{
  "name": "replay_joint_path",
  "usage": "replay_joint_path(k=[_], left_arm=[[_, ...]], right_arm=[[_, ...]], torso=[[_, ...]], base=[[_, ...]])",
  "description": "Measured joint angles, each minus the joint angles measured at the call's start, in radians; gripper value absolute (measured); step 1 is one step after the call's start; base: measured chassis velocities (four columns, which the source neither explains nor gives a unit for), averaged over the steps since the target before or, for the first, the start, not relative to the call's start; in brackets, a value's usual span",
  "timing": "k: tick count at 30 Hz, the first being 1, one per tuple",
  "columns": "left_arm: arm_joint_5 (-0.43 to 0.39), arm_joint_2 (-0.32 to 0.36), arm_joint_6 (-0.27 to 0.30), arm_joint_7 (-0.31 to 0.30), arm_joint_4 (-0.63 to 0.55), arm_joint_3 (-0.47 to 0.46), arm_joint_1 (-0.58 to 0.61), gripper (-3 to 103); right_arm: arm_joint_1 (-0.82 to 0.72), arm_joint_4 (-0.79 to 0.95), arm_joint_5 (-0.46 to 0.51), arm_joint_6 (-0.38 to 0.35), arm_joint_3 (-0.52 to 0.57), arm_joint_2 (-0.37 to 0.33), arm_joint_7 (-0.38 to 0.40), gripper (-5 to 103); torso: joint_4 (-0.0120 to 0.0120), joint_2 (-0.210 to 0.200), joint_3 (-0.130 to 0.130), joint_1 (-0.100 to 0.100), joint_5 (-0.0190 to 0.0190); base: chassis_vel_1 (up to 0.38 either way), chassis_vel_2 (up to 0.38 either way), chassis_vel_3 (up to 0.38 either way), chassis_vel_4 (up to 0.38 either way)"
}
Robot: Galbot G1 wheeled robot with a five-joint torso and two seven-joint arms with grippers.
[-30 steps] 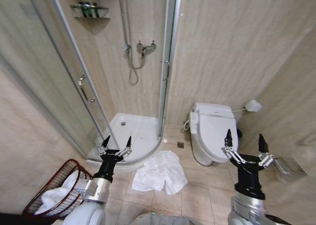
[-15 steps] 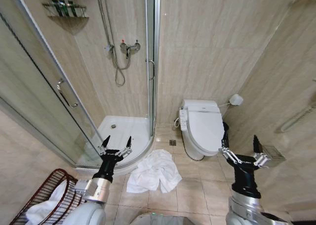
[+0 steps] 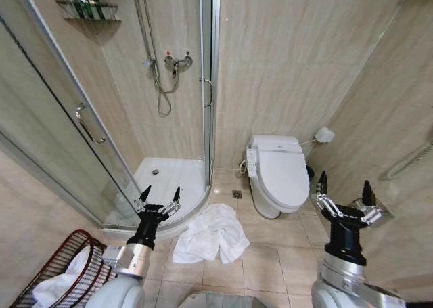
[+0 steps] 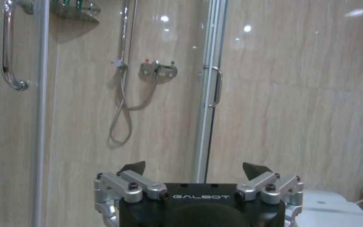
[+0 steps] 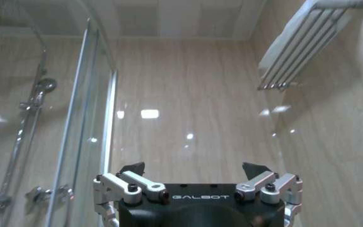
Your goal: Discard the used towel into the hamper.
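Note:
A crumpled white towel [image 3: 211, 235] lies on the tiled floor in front of the shower tray. The dark-red wire hamper [image 3: 62, 271] stands at the lower left and holds white cloth. My left gripper [image 3: 160, 194] is raised and open, empty, between the hamper and the towel, to the towel's left. My right gripper [image 3: 344, 187] is also raised and open with nothing in it, at the right beside the toilet. In the wrist views the left gripper [image 4: 195, 169] and the right gripper [image 5: 194, 169] point at the walls.
A glass shower cabin [image 3: 152, 112] with an open door stands ahead left. A white toilet [image 3: 277, 175] sits ahead right, with a floor drain [image 3: 236, 194] beside it. A metal towel rack [image 5: 301, 47] hangs on the right wall.
The head view shifted a second ago and has since held still. My right gripper moved a little to the right. The towel, hamper and left gripper stayed put.

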Motion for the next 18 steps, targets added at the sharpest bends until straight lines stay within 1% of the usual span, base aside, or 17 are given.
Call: replay_joint_path(k=[1,3,4,6,9,11,14,18], left_arm=[[0.0,0.0,0.0,0.0,0.0,0.0,0.0,100],[0.0,0.0,0.0,0.0,0.0,0.0,0.0,100],[0.0,0.0,0.0,0.0,0.0,0.0,0.0,100],[0.0,0.0,0.0,0.0,0.0,0.0,0.0,100],[0.0,0.0,0.0,0.0,0.0,0.0,0.0,100],[0.0,0.0,0.0,0.0,0.0,0.0,0.0,100],[0.0,0.0,0.0,0.0,0.0,0.0,0.0,100],[0.0,0.0,0.0,0.0,0.0,0.0,0.0,100]], right_arm=[[0.001,0.009,0.002,-0.018,-0.004,0.0,-0.003,100],[0.003,0.017,0.007,-0.031,-0.005,0.0,-0.003,100],[0.008,0.03,0.014,-0.052,-0.002,-0.002,0.0,100],[0.009,0.031,0.014,-0.054,0.0,-0.003,0.002,100],[0.015,0.036,0.019,-0.072,0.006,-0.023,0.03,100],[0.018,0.037,0.022,-0.077,0.006,-0.029,0.036,100],[0.037,0.037,0.023,-0.093,0.005,-0.039,0.046,100],[0.088,0.024,0.015,-0.105,0.009,-0.05,0.074,100]], torso=[[0.0,-0.008,-0.004,-0.004,0.0],[0.0,-0.013,-0.008,-0.006,0.0],[0.0,-0.025,-0.014,-0.011,-0.0001],[0.0,-0.028,-0.015,-0.013,-0.0001],[0.0,-0.053,-0.029,-0.024,0.0],[-0.0001,-0.059,-0.033,-0.027,0.0],[-0.0001,-0.072,-0.039,-0.032,0.0],[0.0,-0.098,-0.054,-0.044,0.0]], base=[[0.0,0.0,0.0,0.0],[0.0,0.0,0.0,0.0],[0.0,0.0,0.0,0.0],[0.0,0.0,0.0,0.0],[0.0,0.0,0.0,0.0],[0.0,0.0,0.0,0.0],[0.0,0.0,0.0,0.0],[0.0,0.0,0.0,0.0]])
